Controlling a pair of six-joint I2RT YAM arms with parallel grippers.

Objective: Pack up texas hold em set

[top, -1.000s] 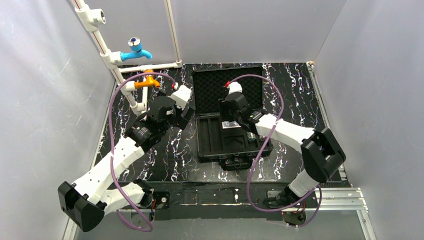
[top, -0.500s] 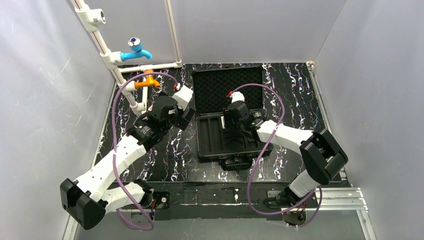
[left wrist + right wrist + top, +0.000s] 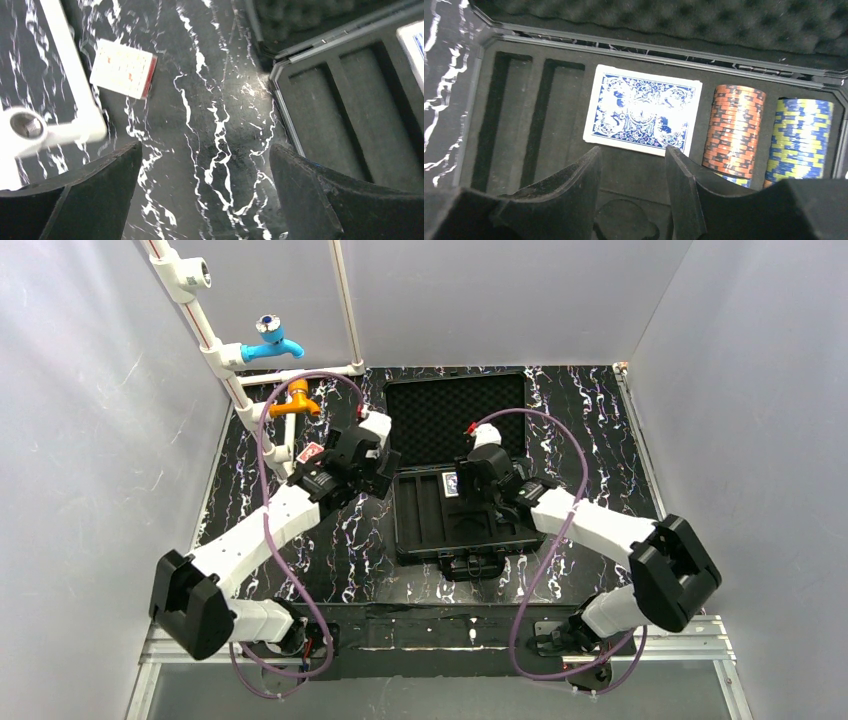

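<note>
The black case [image 3: 408, 532] lies open mid-table with its foam lid [image 3: 455, 418] laid back. A blue card deck [image 3: 643, 109] lies flat in the slotted tray [image 3: 509, 115]. Right of it sit an orange chip roll [image 3: 734, 130] and a blue-and-yellow roll [image 3: 801, 137]. My right gripper [image 3: 633, 150] hangs over the tray just near of the deck, open and holding nothing. A red card deck [image 3: 123, 68] lies on the table left of the case, beside a white pipe [image 3: 65, 65]. My left gripper [image 3: 204, 150] is open over bare table between the red deck and the case's left edge [image 3: 282, 105].
White pipes with a blue tap [image 3: 272, 342] and an orange tap [image 3: 297, 400] stand at the back left. Grey walls close in the marbled black table [image 3: 330, 540] on three sides. The tray's two left slots [image 3: 549, 120] hold nothing.
The left arm swung right toward the case, uncovering the red deck, and its jaws widened a little. The right gripper drew back toward the near side, leaving the blue deck in the tray.
</note>
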